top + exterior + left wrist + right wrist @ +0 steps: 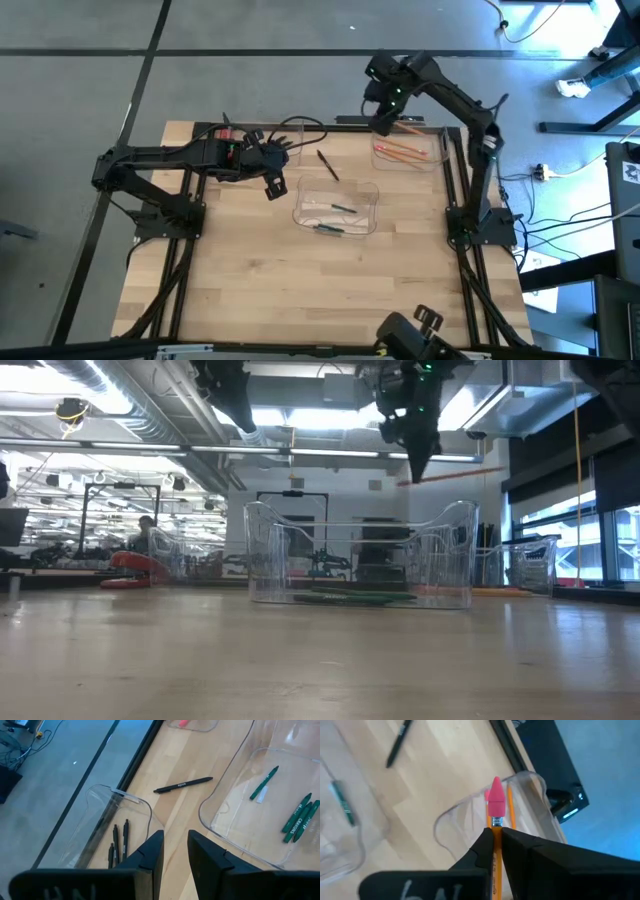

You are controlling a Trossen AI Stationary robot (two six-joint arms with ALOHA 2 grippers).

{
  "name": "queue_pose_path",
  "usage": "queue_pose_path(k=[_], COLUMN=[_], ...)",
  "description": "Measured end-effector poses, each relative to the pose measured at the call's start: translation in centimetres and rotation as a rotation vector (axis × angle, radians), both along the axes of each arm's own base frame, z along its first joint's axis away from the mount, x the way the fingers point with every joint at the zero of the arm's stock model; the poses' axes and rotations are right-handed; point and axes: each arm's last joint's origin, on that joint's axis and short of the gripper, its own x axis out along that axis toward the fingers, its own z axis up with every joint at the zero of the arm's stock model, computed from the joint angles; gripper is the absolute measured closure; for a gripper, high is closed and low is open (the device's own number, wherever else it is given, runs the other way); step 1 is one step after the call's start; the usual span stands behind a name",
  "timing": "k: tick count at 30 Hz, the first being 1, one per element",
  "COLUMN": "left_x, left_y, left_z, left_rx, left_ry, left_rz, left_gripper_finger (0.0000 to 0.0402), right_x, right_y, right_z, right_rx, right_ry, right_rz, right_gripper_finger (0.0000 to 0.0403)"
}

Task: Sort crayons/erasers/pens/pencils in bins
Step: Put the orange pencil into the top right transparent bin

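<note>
Now the right tool (496,840) is closed on a pencil (496,802), above the far-left corner of the pencil bin (440,150) at the worktop's far right corner; if released here, the pencil may hit the rim and roll out. The left tool (175,847), slightly open and empty, hangs between the pen bin (107,827) and the crayon bin (235,815), with the loose pen (183,785) on bare wood ahead.

Lab: exposed ducts (110,395), test rigs (120,525)
</note>
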Motion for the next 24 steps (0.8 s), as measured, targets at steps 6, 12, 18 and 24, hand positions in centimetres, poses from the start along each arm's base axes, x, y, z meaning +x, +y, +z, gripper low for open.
queue_pose_path(k=[6,12,18,24], left_x=[0.0,0.0,0.0,0.0], left_y=[0.0,0.0,0.0,0.0], left_z=[0.0,0.0,0.0,0.0], left_rx=[0.0,0.0,0.001,0.001], left_ry=[0.0,-0.001,-0.001,-0.001], left_rz=[0.001,0.001,0.001,0.001], left_gripper_finger=[0.0321,0.0321,0.0321,0.0321], right_x=[-2.0,-3.7,-5.1,-6.3], right_y=[-0.2,-0.6,-1.1,-1.8], right_z=[-3.0,-6.8,-10.9,-13.8], right_rx=[-0.111,-0.146,-0.118,-0.143], right_ry=[-0.076,-0.079,-0.048,-0.053], right_rz=[0.041,0.087,0.068,0.057], right_gripper_finger=[0.0375,0.0375,0.0375,0.0375])
